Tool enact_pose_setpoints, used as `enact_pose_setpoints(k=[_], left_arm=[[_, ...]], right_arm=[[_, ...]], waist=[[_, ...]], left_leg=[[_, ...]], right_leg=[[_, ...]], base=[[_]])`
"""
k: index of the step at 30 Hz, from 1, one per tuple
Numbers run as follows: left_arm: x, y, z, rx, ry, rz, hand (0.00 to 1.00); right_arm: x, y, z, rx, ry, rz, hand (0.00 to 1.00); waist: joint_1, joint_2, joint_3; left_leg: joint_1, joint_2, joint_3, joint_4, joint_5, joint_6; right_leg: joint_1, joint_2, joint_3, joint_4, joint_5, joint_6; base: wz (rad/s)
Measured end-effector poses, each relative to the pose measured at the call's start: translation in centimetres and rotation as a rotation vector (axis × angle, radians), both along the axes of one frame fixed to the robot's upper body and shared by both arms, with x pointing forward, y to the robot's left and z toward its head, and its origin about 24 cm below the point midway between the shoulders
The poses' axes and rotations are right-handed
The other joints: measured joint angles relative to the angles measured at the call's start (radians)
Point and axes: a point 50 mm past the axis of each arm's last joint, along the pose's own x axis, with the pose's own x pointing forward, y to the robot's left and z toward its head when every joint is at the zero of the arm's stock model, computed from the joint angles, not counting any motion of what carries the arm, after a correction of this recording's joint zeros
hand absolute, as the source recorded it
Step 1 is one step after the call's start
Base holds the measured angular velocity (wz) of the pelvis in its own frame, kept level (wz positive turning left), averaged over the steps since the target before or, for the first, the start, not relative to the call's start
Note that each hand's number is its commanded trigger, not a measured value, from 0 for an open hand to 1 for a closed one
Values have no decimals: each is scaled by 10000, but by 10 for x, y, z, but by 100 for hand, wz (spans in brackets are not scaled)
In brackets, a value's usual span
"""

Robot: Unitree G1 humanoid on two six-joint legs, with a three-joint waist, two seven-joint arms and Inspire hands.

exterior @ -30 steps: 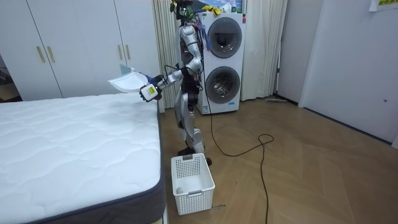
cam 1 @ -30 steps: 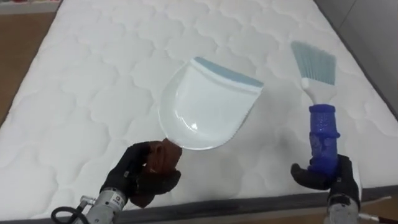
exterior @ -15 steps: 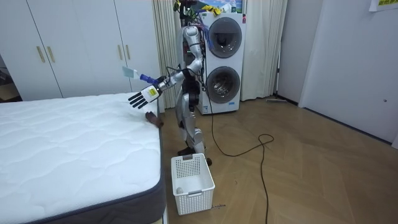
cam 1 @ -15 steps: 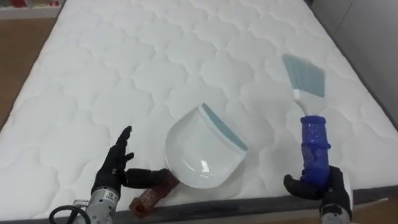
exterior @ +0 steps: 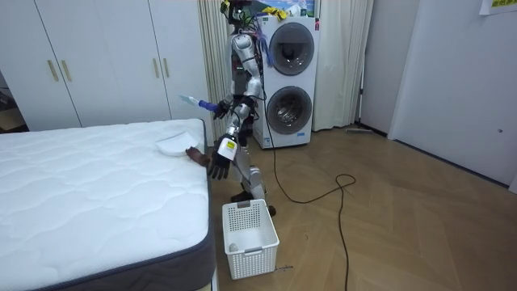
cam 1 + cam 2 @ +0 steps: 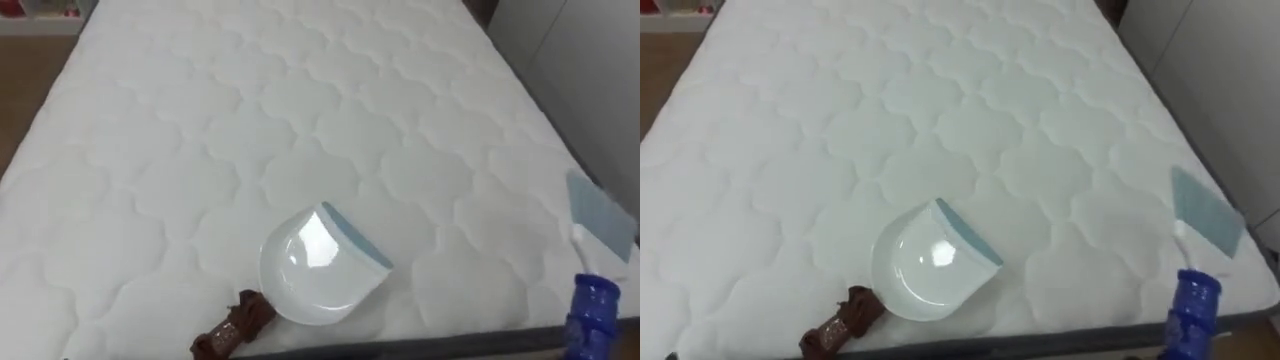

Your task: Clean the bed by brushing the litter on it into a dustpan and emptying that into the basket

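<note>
Dustpan (image 6: 315, 270) let go, brush (image 6: 592, 295) still up

Released since a second ago, the dustpan lies loose on the bed (image 6: 250, 120) at 6 o'clock, by the near edge. The left robot hand (image 5: 219, 167) has dropped to the robot's side, fingers slack. The right robot hand (image 5: 216, 106) grips the brush at 4 o'clock. Sweeping looks paused or finished.

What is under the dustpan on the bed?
The white mattress; the dustpan lies on it near the edge. Anything beneath its scoop is hidden. The right hand holds the brush.
</note>
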Motion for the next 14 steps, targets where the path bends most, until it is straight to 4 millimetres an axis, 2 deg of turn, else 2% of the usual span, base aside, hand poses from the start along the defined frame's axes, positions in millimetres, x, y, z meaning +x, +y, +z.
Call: enact_pose_setpoints(k=[1, 2, 3, 5, 8, 11, 14], left_arm=[[-8, 1, -2, 9, 223, 238, 0], [-20, 3, -5, 1, 596, 504, 0], [-32, 3, -9, -84, 1038, 727, 0], [-46, 2, -14, -299, 1608, 882, 0], [-67, -2, -20, -854, 2409, 911, 0], [-81, -7, -25, -1581, 3065, 887, 0], [-84, -12, -28, -2246, 3369, 726, 0]], right_arm=[[-5, -1, -1, 31, 147, -93, 0], [-15, -2, -5, 105, 498, -187, 0], [-25, -1, -8, 238, 895, -204, 0], [-38, 1, -13, 575, 1446, -116, 0], [-49, 3, -18, 1054, 2123, 452, 0], [-56, 7, -24, 1591, 2854, 1266, 0], [-67, 11, -29, 2178, 3743, 2058, 0]], waist=[[9, 9, 10], [50, 91, 55], [52, 62, 67], [37, 79, 76], [-17, 108, 85], [-42, 57, 62], [-75, 67, 52]], left_leg=[[24, 0, -2, -20, 0, 0], [145, 11, 1, -141, 0, 0], [187, 23, 0, -248, -4, -7], [240, 78, -13, -324, -125, -116], [251, 77, -31, -294, -211, -76], [227, 63, -29, -266, -225, -67], [226, 92, -34, -262, -223, -68]], right_leg=[[15, -1, -10, -1, 0, 0], [82, 23, -41, -7, -3, -2], [92, 51, -44, -6, -5, -3], [51, 126, -24, -3, -5, -4], [26, 171, 53, 44, -2, -2], [-1, 183, 74, 24, 6, -10], [4, 194, 38, 31, 34, -28]], base=[[-5], [-5], [-5], [-7], [-9], [-8], [0]])
